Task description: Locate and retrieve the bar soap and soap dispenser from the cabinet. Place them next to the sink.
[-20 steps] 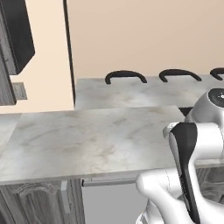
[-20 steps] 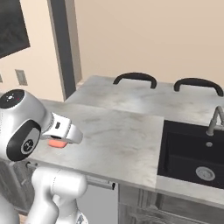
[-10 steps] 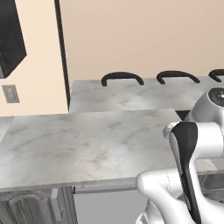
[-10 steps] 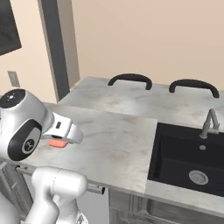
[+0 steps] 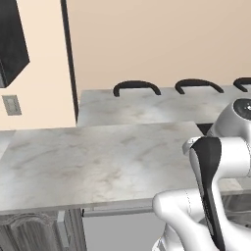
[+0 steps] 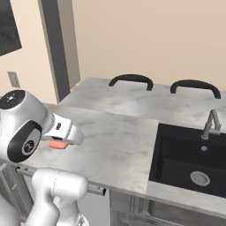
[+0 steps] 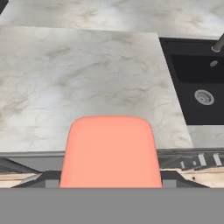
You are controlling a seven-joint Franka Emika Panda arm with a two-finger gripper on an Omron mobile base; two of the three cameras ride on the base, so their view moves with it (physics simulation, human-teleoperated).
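In the left base view we see our arm folded at the lower right, a white elbow link with a dark joint band standing upright over the front edge of the marble counter (image 5: pixel 98 157). The counter runs back from the arm in an L, and three dark chair backs (image 5: pixel 136 87) line its far edge. A black wall unit (image 5: pixel 12 41) hangs high on the left above a wall outlet (image 5: pixel 12 104), and a dark vertical post (image 5: pixel 68 54) stands just right of the outlet.

In the right base view our arm rises at the lower left, its big round joint level with the counter's front edge and the wrist reaching right, out over the counter. Under the wrist the bar soap (image 6: pixel 57 144) shows as a salmon patch at the gripper (image 6: pixel 59 142), held above the counter and well left of the sink (image 6: pixel 194 161). The black sink is set into the counter's right end, with a grey faucet (image 6: pixel 211 124) at its back rim.

In the hand view the bar soap fills the lower middle, with the dark finger tips (image 7: pixel 48 177) pressed against both its sides, so we are clamped on it. Beyond the bar lies the counter, and the sink sits at the upper right with its drain (image 7: pixel 204 97) showing.
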